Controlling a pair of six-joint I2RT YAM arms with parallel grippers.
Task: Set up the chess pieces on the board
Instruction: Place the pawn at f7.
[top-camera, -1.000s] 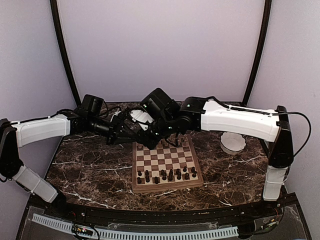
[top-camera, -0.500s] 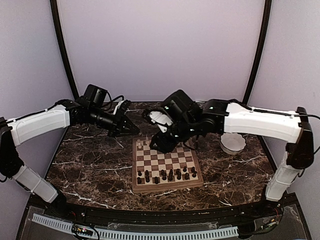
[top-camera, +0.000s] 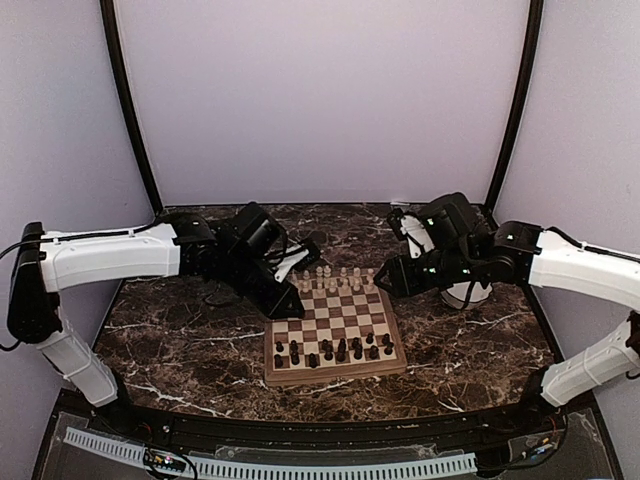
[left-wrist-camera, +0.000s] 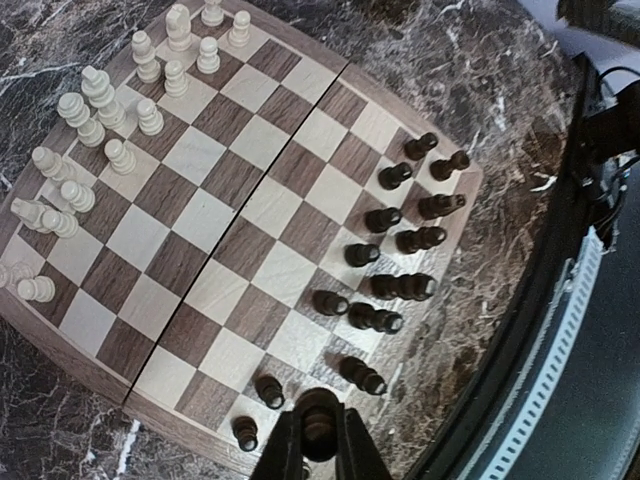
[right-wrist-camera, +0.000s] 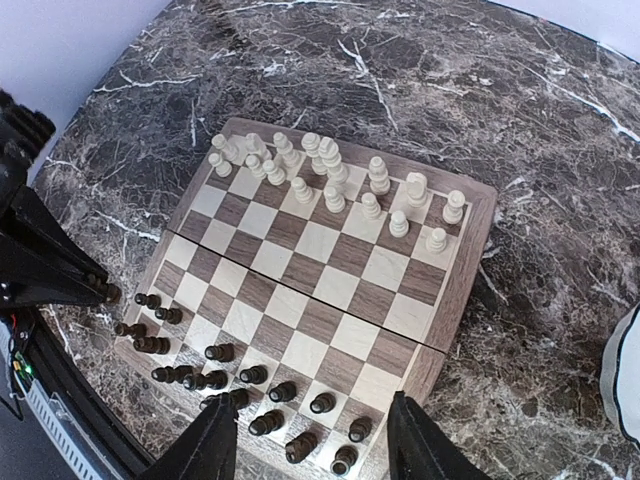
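**Operator:** State the layout, largest item first.

**Technician:** The dark veined marble surface (top-camera: 180, 340) carries the square wooden chessboard with tan and dark brown squares (top-camera: 336, 374) at its centre. A white scalloped bowl (top-camera: 470, 294) sits to the board's right, partly behind the right arm.

**Operator:** Finger condition?

**Technician:** The left fingers (left-wrist-camera: 285, 452) are closed on one dark brown turned piece (left-wrist-camera: 318, 425). They hang over the board's left rim beside the dark rows, presumably to seat that piece on a vacant square there. The right fingers (right-wrist-camera: 210, 445) are half open and empty, raised near the board's far right corner, probably to leave room for the left arm.

**Operator:** The other pieces?

**Technician:** The pale cream chess pieces (right-wrist-camera: 330, 180) occupy the two far rows and are crowded at one corner. The dark brown chess pieces (right-wrist-camera: 255, 375) occupy the two near rows, unevenly spaced. Judgement: setup is nearly complete.
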